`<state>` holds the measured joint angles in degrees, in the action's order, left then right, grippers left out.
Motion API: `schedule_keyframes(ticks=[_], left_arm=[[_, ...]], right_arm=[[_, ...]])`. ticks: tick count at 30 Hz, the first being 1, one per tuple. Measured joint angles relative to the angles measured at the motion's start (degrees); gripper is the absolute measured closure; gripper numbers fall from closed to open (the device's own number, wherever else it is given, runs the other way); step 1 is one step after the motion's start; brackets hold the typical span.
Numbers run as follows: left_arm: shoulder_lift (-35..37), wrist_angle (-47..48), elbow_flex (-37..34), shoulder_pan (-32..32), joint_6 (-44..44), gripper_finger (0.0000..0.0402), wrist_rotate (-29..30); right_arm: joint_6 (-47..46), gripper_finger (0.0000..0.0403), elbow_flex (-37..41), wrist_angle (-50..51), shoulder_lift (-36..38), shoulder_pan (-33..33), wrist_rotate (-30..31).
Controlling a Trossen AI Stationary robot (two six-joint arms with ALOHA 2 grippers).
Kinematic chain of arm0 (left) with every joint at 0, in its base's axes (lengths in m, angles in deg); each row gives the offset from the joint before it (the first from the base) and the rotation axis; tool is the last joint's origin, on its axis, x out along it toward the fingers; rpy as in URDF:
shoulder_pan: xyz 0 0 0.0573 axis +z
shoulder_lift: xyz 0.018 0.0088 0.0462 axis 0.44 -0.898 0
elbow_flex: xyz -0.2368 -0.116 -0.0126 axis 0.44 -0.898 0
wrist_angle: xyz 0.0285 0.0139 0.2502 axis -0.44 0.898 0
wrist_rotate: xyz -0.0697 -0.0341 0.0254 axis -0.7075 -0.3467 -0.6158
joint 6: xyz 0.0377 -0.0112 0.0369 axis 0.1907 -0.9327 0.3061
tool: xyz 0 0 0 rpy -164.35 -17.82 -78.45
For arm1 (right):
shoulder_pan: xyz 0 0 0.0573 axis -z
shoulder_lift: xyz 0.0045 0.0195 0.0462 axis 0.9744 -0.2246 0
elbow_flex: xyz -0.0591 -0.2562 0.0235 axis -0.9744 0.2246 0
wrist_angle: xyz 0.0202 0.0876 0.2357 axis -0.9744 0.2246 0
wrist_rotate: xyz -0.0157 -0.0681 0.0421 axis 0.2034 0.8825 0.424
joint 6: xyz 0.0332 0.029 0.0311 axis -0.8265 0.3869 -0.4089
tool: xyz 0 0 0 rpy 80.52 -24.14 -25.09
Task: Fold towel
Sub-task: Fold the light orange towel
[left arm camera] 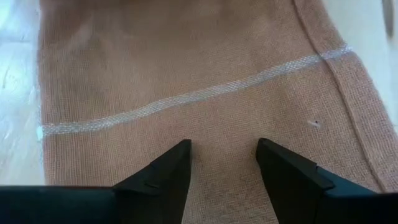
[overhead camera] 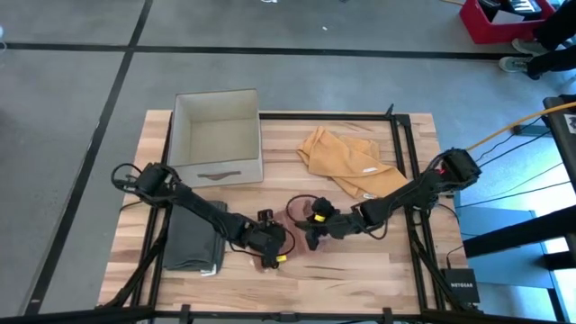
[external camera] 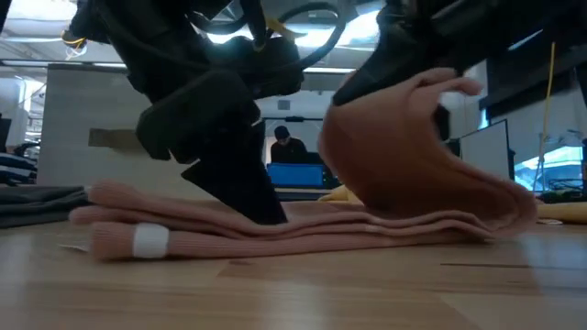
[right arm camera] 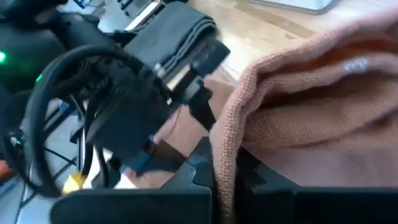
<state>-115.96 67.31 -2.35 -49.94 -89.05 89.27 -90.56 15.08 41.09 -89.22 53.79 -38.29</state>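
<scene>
A: Pink towel (external camera: 303,229) flat on wooden bench (overhead camera: 360,270), near the middle of the front half. Several layers stacked, white stripe (left arm camera: 186,96) across the weave in the left wrist view.

B: Confirmed. One end of the towel lifted and curled over, seen in the low view. Pinched by right gripper (overhead camera: 311,229), fingers pressed together on the raised edge; cloth draped over the fingers in the right wrist view.

A: Left gripper (overhead camera: 268,252) low over the flat part of the towel, fingers (left arm camera: 165,177) spread, fabric visible between them. Nothing clamped. Touching the cloth or just above: cannot tell from the wrist view; in the low view the dark tip meets the top layer.

B: Noted. Both grippers close together, left one nearer the front edge of the bench.

A: Other items: grey folded towel (overhead camera: 193,238) toward the front left corner, partly under the left arm. Grey fabric bin (overhead camera: 216,135) at the back left corner, open top. Orange towel (overhead camera: 346,162) crumpled toward the back right part of the bench, well apart from the pink one.

B: Person at a screen (external camera: 286,147) in the room beyond the bench, low view only. Small white tag (external camera: 151,240) on the near end of the pink towel.
</scene>
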Motion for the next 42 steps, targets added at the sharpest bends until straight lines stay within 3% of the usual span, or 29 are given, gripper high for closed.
schedule_keyframes(ticks=[9, 13, 19, 22, 29, 42], left_arm=[[1.14, 0.13, 0.06, -0.03, 4.21, 0.0224, -0.48], [5.66, 11.69, 4.45, -1.49, 1.63, 0.0224, -2.20], [11.01, 26.35, 5.18, -6.58, -12.96, 0.0224, -3.68], [10.28, 25.65, 1.78, -8.98, -15.81, 0.0224, 0.40], [5.28, 11.60, -4.24, -7.68, -18.76, 0.0224, 3.15], [5.20, 10.55, -4.35, -6.91, -18.29, 0.0224, 2.49]], right_arm=[[4.13, 0.0387, -6.44, -0.79, -6.44, 1.98, -6.58], [4.41, 0.0386, -7.47, -0.58, -7.24, 2.32, -7.08], [4.48, 0.0387, -7.47, -0.83, -7.24, 2.31, -7.31], [4.47, 0.0386, -7.47, -0.85, -7.24, 2.30, -7.39], [4.32, 0.0385, -7.80, -2.49, -8.03, 2.37, -6.94], [7.07, 0.0384, -18.22, 2.94, -16.22, 3.93, -11.00]])
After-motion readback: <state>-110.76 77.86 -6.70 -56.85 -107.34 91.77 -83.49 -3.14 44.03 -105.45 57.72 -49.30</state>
